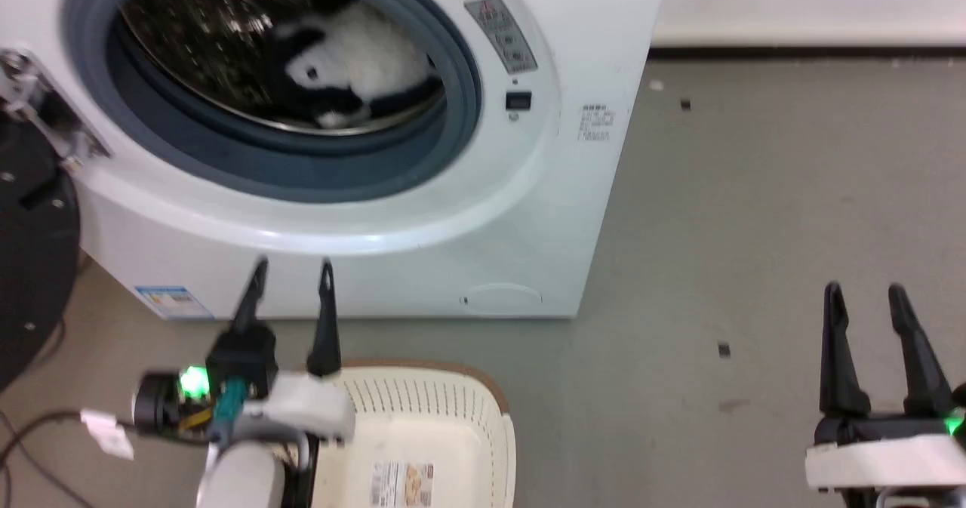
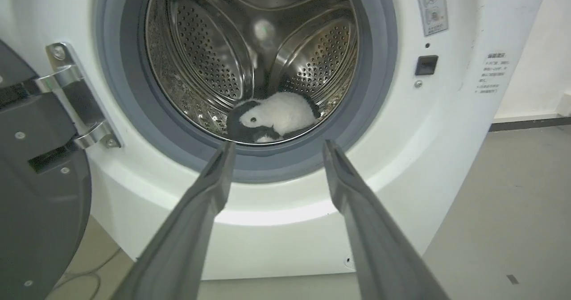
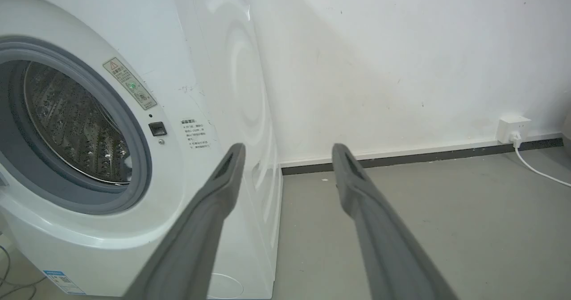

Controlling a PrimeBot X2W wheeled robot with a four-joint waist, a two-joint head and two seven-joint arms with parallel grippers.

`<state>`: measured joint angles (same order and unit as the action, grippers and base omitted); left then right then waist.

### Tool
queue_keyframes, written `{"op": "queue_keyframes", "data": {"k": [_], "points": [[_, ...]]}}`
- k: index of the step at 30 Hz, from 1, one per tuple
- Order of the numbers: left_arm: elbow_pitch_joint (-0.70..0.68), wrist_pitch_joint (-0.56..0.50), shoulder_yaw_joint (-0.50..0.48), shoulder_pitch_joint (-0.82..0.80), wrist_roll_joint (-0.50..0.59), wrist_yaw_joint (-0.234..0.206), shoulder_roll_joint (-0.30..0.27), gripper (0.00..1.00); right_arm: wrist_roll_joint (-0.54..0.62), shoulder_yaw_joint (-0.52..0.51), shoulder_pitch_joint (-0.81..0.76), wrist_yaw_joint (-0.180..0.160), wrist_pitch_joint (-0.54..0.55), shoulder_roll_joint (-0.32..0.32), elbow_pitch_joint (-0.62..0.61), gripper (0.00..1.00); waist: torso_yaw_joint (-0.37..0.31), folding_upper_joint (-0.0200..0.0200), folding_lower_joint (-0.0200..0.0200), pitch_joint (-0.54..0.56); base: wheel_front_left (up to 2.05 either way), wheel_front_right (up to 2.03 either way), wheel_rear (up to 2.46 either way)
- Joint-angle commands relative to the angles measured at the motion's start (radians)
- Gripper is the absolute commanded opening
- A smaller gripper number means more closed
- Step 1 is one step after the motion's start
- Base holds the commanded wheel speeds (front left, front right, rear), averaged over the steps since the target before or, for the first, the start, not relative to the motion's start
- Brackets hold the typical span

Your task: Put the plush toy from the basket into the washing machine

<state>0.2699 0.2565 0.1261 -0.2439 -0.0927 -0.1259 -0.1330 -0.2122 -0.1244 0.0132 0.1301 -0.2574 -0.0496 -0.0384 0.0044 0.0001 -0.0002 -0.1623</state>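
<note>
The plush toy (image 1: 343, 70) lies inside the washing machine (image 1: 581, 191), on the bottom of the steel drum (image 2: 209, 55), just behind the grey gasket (image 2: 134, 126). In the left wrist view its white and black parts are past the gasket lip. No limb seems to hang over it, although the lowest part is hidden by the rim. The basket (image 1: 426, 401) stands on the floor (image 1: 755, 213) just in front of the machine, and the part of it in the head view holds nothing but its label (image 1: 402, 484).

The left hand (image 1: 293, 268) is open and holds nothing. Its 2 fingers (image 1: 325, 319) point at the lower front of the machine, above the far rim of the basket and apart from the opening. The right hand (image 1: 864, 290) is also open and empty, well apart to the right over bare floor.

So I judge that the placing is done and the step in hand is to bring the left arm to rest. To do it well, the arm should go straight back along its own fingers and not sideways, because the black door (image 1: 30, 251) and its hinge (image 2: 71, 95) stand open just to the left. It should keep above the basket rim so the fingers do not catch it. It is also worth checking that nothing of the toy rests on the gasket.
</note>
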Motion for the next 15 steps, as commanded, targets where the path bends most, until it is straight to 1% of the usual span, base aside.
{"op": "queue_keyframes", "data": {"k": [1,2,8,15], "points": [[-0.019,0.005,-0.004,0.053,-0.001,0.013,0.006,1.0,0.002,0.0,-0.032,0.001,-0.004,-0.001,0.006,1.0,0.016,-0.0001,0.0002,0.075,0.0,0.0,0.0],[-0.019,0.005,-0.004,0.053,-0.001,0.013,0.006,1.0,0.002,0.0,-0.032,0.001,-0.004,-0.001,0.006,1.0,0.016,-0.0001,0.0002,0.075,0.0,0.0,0.0],[-0.052,0.005,-0.016,0.174,0.003,0.047,0.025,1.0,-0.007,0.001,-0.111,0.001,-0.004,-0.001,0.017,1.0,0.024,-0.0001,0.0002,0.144,0.0,0.0,0.0],[-0.051,0.005,-0.031,0.214,0.005,0.08,0.042,1.0,-0.017,0.011,-0.14,0.001,-0.004,-0.001,0.028,1.0,0.025,-0.0001,0.0002,0.168,0.0,0.0,0.0]]}}
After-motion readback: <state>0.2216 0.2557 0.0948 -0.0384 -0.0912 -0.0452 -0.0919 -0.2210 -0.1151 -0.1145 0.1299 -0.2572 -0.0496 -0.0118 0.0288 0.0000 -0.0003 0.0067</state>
